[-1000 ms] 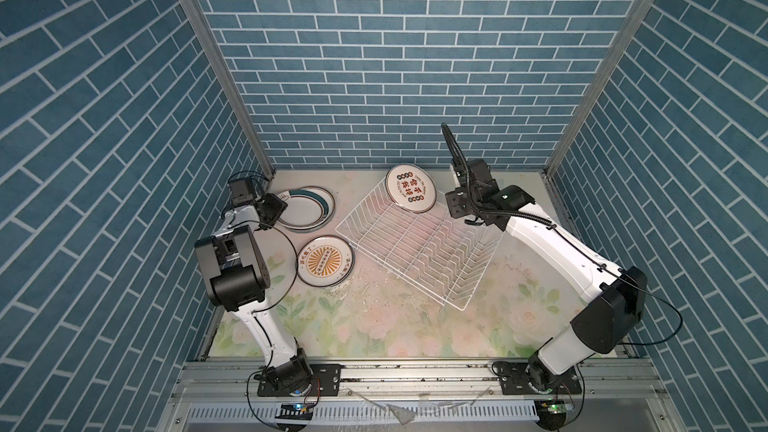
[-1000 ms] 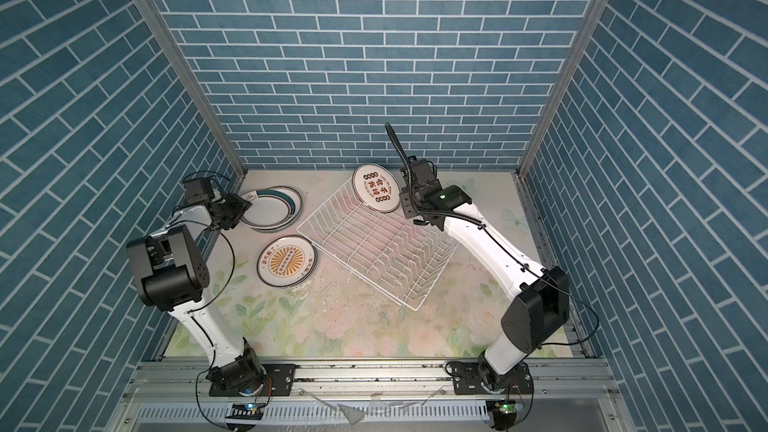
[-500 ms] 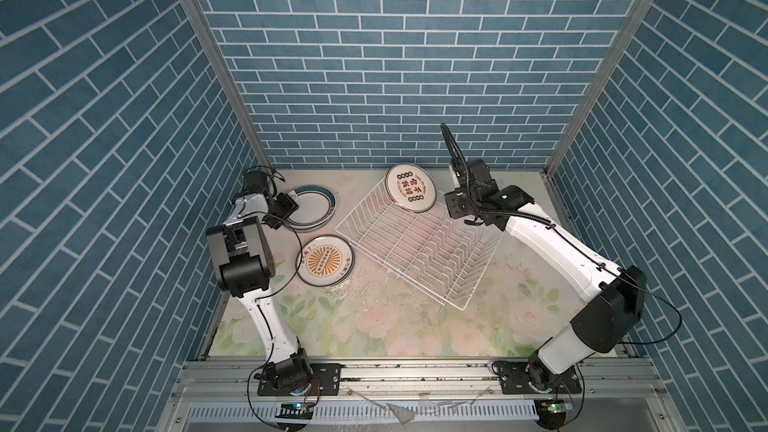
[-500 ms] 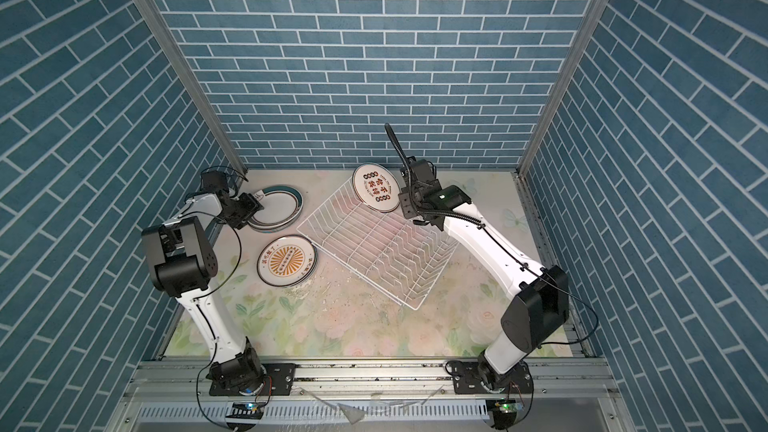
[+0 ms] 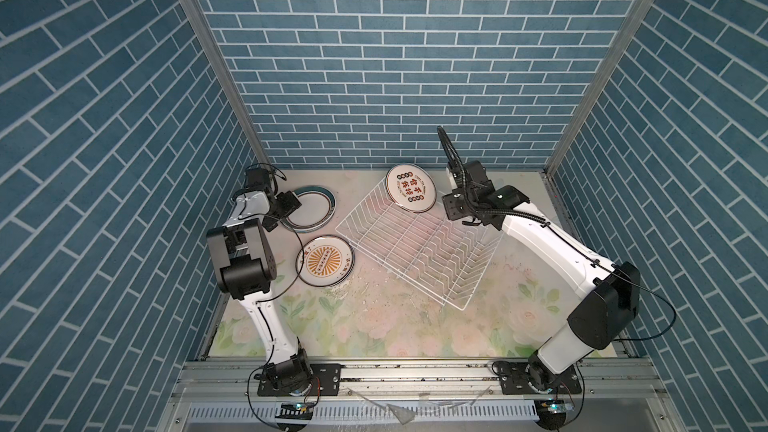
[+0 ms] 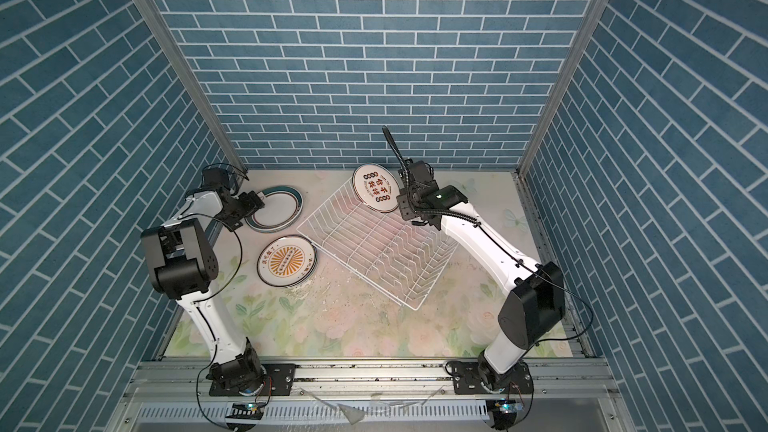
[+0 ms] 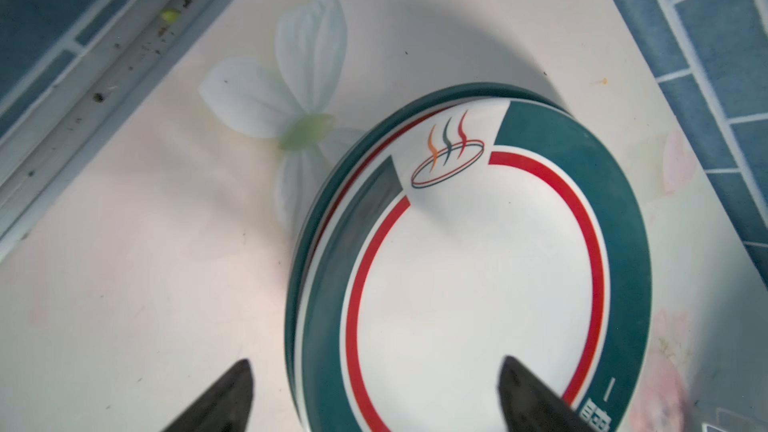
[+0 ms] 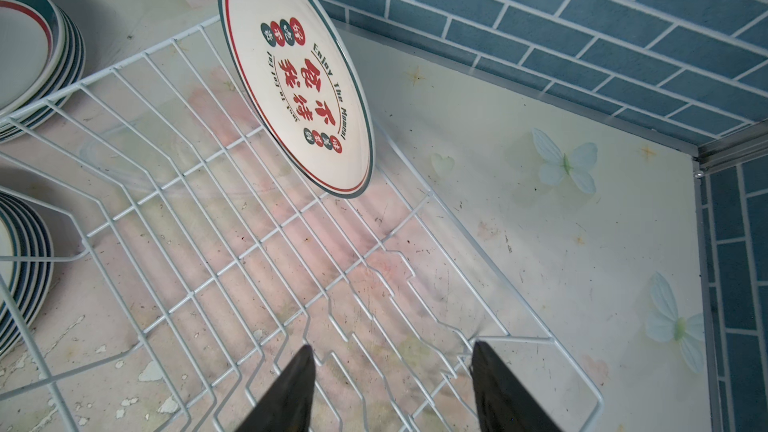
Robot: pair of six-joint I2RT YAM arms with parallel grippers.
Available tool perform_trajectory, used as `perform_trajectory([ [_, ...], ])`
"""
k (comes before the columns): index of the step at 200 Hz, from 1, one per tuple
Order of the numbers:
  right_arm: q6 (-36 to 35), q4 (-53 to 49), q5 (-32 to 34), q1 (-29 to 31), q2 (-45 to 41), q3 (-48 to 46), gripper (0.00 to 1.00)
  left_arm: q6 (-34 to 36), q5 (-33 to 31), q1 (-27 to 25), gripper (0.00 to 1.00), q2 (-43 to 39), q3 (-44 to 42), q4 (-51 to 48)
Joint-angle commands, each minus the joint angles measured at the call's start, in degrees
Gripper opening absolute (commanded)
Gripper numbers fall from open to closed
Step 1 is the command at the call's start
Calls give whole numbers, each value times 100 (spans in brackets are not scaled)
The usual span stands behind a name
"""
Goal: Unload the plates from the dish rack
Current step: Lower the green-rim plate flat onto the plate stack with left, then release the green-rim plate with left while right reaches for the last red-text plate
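The white wire dish rack (image 5: 415, 243) (image 6: 374, 243) lies slantwise on the floral table. One plate (image 5: 410, 188) (image 6: 377, 189) (image 8: 297, 76) with red-brown characters leans upright in its far corner. Left of the rack lie two stacks of plates: a green-rimmed stack (image 5: 313, 211) (image 6: 276, 208) (image 7: 478, 263) and a sunburst stack (image 5: 325, 260) (image 6: 286, 260). My left gripper (image 5: 291, 205) (image 7: 376, 361) is open, its fingers straddling the near rim of the top green-rimmed plate without gripping it. My right gripper (image 5: 453, 207) (image 8: 391, 344) hovers open and empty over the rack's far right side, short of the leaning plate.
Blue tiled walls close in the table on three sides, with metal corner posts (image 5: 220, 76) at the back. The left arm's black elbow (image 5: 243, 263) stands beside the sunburst stack. Bare floral table (image 5: 374, 326) stretches in front of the rack.
The left gripper has slid slightly right at the green-rimmed stack and opened wide, letting go of the top plate. The right arm has stayed still.
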Motion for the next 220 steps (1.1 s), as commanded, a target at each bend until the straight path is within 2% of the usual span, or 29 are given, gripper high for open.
perform_trajectory([
  [1,-236,-23,-83,-16,118,-31,61,81,-355,35,99,-362,-148,-137],
  [51,-312,91,-230,-120,308,100,62,120,-413,37,99,-1025,-573,-27],
  [85,-477,154,-654,-327,711,545,64,88,-224,53,99,-2082,-1638,522],
  [104,-615,172,-961,-420,1022,902,65,22,70,51,99,-2753,-2370,989],
  [133,-838,40,-1075,-502,1501,1511,66,-108,531,48,99,-3412,-3145,1314],
  [171,-1091,-43,-1481,-586,1820,1927,66,-122,1239,34,99,-3850,-3699,1611],
  [220,-1213,-293,-1873,-673,2409,2704,66,-276,1603,-113,99,-4541,-4268,1926],
])
